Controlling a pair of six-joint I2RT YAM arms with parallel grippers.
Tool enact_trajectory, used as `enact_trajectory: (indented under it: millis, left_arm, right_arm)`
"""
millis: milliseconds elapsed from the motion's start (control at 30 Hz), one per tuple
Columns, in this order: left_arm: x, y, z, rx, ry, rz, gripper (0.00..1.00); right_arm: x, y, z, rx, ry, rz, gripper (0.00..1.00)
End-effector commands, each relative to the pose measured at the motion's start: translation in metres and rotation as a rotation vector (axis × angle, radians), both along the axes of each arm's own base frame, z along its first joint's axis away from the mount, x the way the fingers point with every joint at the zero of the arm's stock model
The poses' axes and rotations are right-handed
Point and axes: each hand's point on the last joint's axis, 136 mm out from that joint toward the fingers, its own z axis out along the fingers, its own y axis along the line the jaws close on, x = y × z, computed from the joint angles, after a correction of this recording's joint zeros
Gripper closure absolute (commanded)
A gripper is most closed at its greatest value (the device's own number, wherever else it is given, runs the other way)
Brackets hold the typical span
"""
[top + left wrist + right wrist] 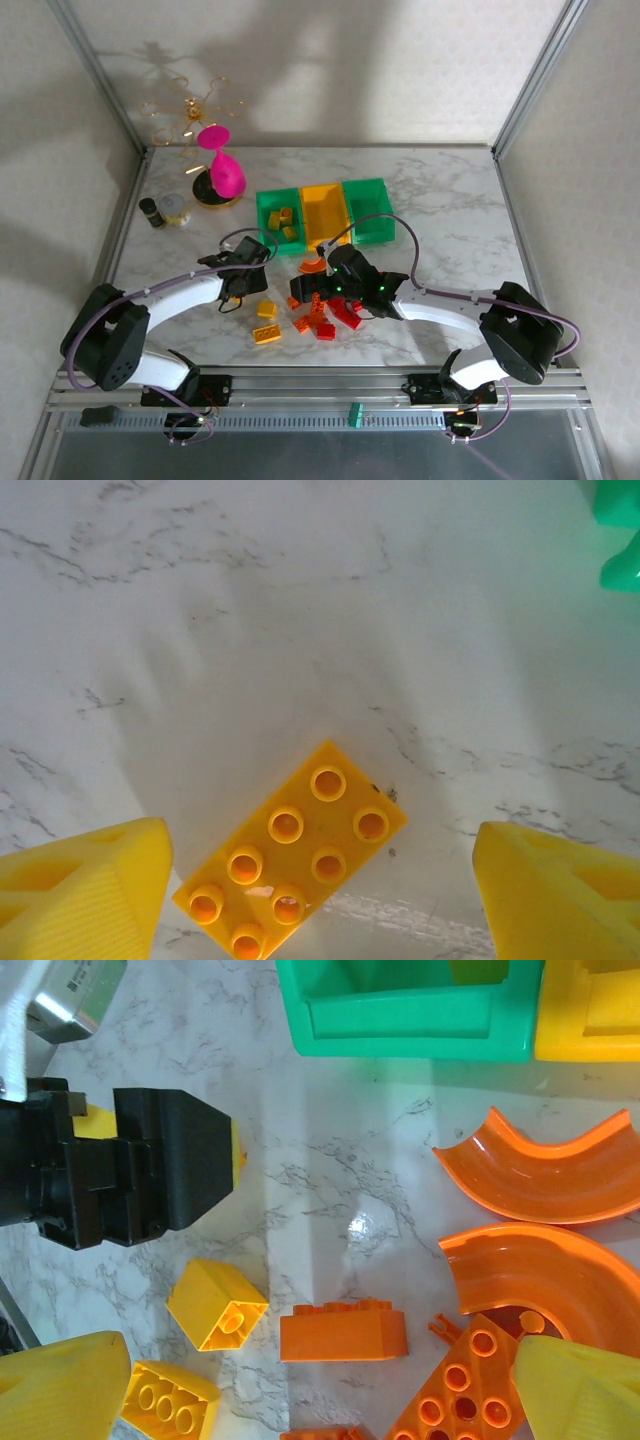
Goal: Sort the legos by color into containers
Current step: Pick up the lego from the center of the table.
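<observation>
Small marks on a silver-grey block [75, 995] above the left gripper's black body are too blurred to read. The left arm [170, 295] reaches low from its base, forward and to the right. The left gripper [320, 840] hangs over the marble counter [300, 610] just short of the left green bin [262, 212], with its fingers spread wide and holding nothing. A yellow two-by-four brick [290, 865] lies flat, studs up, between them, one corner close beside the left finger. The right arm [450, 300] stretches from its base leftward across the counter. The right gripper [322, 1355] stands fully spread and empty over the loose pile. An orange brick [343, 1332] lies between its fingers. In the right wrist view, two loose yellow bricks [215, 1305] lie to the left of that brick and two orange curved pieces [545, 1170] to its right. Red bricks [347, 315] lie at the pile's near side. Several yellow legos [285, 222] lie in the left green bin. The yellow-orange bin [322, 205] touches it on the right, and the right green bin [368, 215] comes next in the row.
</observation>
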Motion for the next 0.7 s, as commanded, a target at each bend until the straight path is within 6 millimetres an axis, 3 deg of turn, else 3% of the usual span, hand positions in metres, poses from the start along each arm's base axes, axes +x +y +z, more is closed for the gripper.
enact_trajectory:
  millis: [0, 267, 367, 667]
  left_arm:
    - [0.001, -0.003, -0.009, -0.008, 0.037, -0.045, 0.20]
    - [-0.007, -0.012, -0.025, -0.065, 0.096, -0.083, 0.19]
    - [-0.017, -0.006, -0.031, -0.018, 0.124, -0.075, 0.21]
    - [-0.023, 0.001, -0.036, 0.022, 0.125, -0.033, 0.43]
  right_arm:
    - [0.003, 0.003, 0.005, -0.005, -0.019, -0.009, 0.02]
    - [0.002, 0.001, 0.005, -0.008, -0.016, -0.016, 0.01]
    - [0.002, 0.001, 0.004, -0.007, -0.015, -0.016, 0.01]
    - [0.003, 0.005, 0.004, 0.003, -0.012, -0.007, 0.01]
